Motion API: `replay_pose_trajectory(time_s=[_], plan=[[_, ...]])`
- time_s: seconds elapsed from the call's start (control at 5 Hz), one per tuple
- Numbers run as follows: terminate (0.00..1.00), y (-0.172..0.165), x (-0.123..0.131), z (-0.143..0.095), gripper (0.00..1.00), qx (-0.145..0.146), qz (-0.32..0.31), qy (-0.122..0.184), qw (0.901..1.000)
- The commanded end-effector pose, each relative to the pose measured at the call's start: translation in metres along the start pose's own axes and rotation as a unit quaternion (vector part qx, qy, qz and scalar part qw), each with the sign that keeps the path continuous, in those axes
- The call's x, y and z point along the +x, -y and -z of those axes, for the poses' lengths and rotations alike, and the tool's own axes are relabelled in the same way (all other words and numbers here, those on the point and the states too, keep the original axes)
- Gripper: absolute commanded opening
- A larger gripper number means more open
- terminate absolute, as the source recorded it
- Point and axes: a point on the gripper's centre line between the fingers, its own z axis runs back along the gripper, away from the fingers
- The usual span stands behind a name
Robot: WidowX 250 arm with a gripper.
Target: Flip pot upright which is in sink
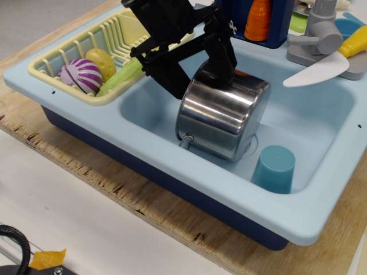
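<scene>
The shiny steel pot (221,117) lies tipped over in the basin of the light blue sink (172,172), its curved side facing up and toward me, one wire handle low at the front left. My black gripper (198,77) is open and reaches down over the pot's upper left edge. One finger (172,80) is just left of the pot, the other (223,54) rests over its top rim and hides the upper handle. Whether the fingers touch the pot is unclear.
A teal cup (274,168) stands upside down in the basin right of the pot. A pale yellow dish rack (86,63) with toy vegetables sits at left. A grey faucet (315,37), a toy knife (321,66) and a dark blue holder with an orange carrot (258,20) line the back.
</scene>
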Motion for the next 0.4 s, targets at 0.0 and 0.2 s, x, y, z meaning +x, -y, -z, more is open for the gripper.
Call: replay_pose_trajectory(time_s=[0.0,0.2], plan=[[0.00,0.011,0.000,0.008,1.00,-0.008,0.014,-0.004,0.9999],[0.00,0.013,-0.002,0.020,0.00,0.006,0.016,-0.021,0.9996]])
